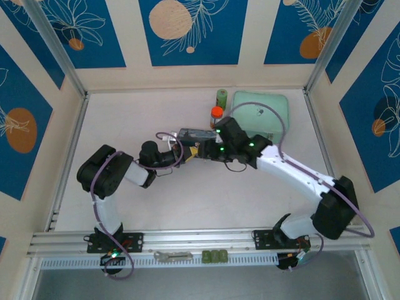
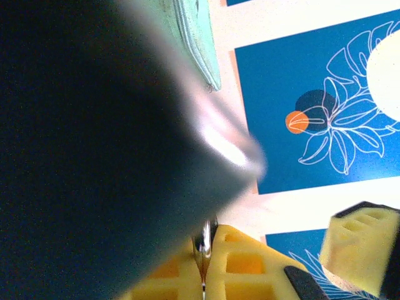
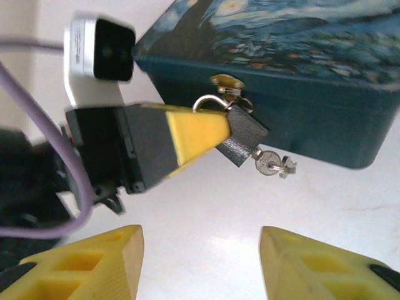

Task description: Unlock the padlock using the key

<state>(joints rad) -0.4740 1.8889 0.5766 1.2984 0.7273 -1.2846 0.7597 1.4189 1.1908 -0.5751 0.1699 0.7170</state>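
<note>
Against one box, one padlock, one key

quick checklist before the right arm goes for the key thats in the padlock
1. Small dark padlock pinched in the left gripper: ok.
2. Small silver key seated in the padlock's keyhole, head sticking out: ok.
3. Right gripper open with nothing between its yellow fingers: ok.
4. Right gripper closed in around the key's head: not ok; the key lies ahead of the fingers, apart from them.
5. Thin silver shackle released from the padlock body: cannot tell; it loops through the brass hasp of the blue painted box.
</note>
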